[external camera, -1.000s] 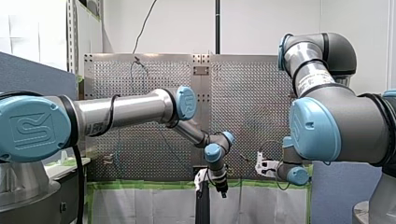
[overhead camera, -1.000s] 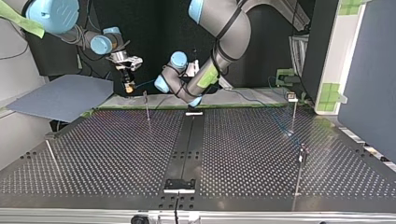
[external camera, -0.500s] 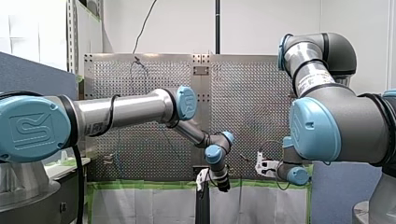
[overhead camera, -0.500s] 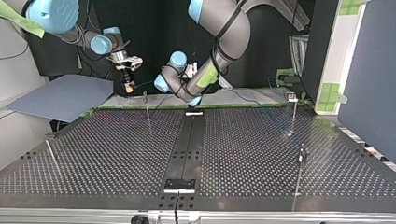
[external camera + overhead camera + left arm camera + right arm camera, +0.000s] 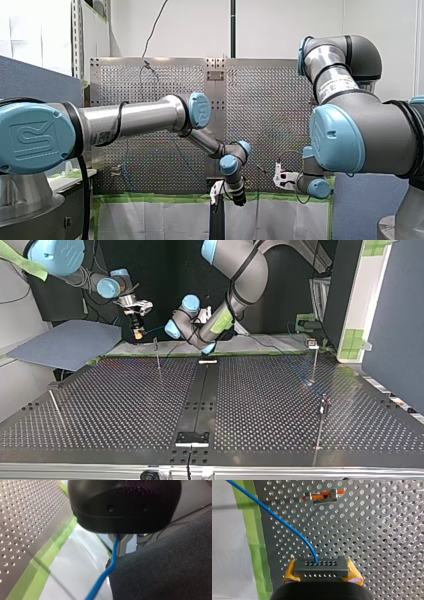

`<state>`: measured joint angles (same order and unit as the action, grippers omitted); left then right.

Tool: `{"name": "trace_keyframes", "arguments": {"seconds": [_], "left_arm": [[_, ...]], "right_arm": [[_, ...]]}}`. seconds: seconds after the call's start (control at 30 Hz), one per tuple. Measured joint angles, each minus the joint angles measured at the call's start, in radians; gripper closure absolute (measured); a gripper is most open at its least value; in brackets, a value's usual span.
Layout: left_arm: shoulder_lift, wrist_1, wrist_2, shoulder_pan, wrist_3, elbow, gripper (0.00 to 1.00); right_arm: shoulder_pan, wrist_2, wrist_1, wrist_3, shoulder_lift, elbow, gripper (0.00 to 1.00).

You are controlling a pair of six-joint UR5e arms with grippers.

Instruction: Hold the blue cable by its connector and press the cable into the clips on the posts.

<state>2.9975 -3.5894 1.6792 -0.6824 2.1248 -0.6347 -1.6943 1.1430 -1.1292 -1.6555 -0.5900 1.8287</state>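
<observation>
In the left wrist view my left gripper, black with metal fingers, is shut on the blue cable, which hangs down past the table's taped edge. My right gripper has its yellow pads shut on the dark connector. From the connector the cable arcs away over the perforated plate. A clip with an orange insert lies ahead of it. In the front view my left gripper points down at the table's taped edge, and my right gripper is close beside it.
Thin posts stand on the perforated table: one near the far edge, two at the top view's right. A black rail runs down the middle. A blue-grey panel lies beyond the table's corner.
My left gripper has closed on the blue cable and its wrist has tilted and risen slightly. My right arm has not moved.
</observation>
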Motion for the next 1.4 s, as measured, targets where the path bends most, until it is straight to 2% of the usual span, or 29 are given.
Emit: {"name": "trace_keyframes", "arguments": {"seconds": [0.23, 0.5, 0.77, 0.9, 1.1, 1.23, 1.4], "left_arm": [[-0.003, 0.015, 0.012, -0.002, -0.031, 0.000, 1.00], [-0.037, 0.073, 0.073, -0.010, -0.091, -0.031, 1.00], [-0.100, 0.138, 0.113, -0.012, -0.068, -0.094, 1.00], [-0.138, 0.175, 0.137, -0.019, -0.071, -0.132, 1.00], [-0.194, 0.231, 0.148, -0.041, -0.075, -0.188, 1.00], [-0.219, 0.265, 0.152, -0.047, -0.075, -0.221, 1.00], [-0.226, 0.303, 0.173, -0.070, -0.068, -0.259, 1.00]], "right_arm": [[0.005, 0.000, 0.000, -0.001, 0.000, -0.001, 1.00], [0.014, -0.003, 0.005, 0.000, -0.001, -0.009, 1.00], [0.027, -0.015, 0.015, -0.001, -0.001, -0.020, 1.00], [0.036, -0.029, 0.024, -0.001, -0.001, -0.027, 1.00], [0.052, -0.049, 0.037, -0.004, -0.003, -0.037, 1.00], [0.066, -0.072, 0.040, -0.014, -0.017, -0.042, 1.00], [0.080, -0.080, 0.041, -0.033, -0.043, -0.042, 1.00]]}}
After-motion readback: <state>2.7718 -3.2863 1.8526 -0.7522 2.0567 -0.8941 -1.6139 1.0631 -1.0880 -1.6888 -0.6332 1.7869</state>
